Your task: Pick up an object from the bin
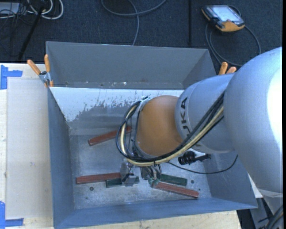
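My gripper hangs under the arm's orange cover, low over the front middle of the bin floor, and stands open with nothing seen between its fingers. Its left fingertip is at the right end of a dark green strip and a long red-brown stick. Its right fingertip is by the left ends of another dark green strip and a red-brown stick, which lie side by side towards the front right.
A third red-brown stick lies slanted further back on the left, its right end hidden behind the arm's cables. The arm and its cover hide the bin's middle and right. Bare floor shows at the front left.
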Controlling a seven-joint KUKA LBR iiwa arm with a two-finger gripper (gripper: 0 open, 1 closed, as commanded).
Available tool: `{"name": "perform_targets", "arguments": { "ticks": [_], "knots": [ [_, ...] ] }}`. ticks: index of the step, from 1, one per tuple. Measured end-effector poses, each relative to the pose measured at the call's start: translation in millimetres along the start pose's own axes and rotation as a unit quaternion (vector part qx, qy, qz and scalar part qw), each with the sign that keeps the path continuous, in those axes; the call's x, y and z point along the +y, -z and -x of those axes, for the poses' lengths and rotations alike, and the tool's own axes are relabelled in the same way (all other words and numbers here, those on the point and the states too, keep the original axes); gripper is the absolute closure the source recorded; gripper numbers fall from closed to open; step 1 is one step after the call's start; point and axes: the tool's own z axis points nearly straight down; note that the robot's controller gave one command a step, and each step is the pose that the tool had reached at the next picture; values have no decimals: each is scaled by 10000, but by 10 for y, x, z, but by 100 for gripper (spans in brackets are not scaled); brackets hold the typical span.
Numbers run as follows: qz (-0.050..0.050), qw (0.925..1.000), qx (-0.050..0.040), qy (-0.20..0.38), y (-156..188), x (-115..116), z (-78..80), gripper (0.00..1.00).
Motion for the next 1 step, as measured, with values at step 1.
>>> {"name": "perform_targets", "arguments": {
  "ticks": [1],
  "knots": [
    [1, 10000, 0, -8, 0, -3, 1, 0]
  ]
}}
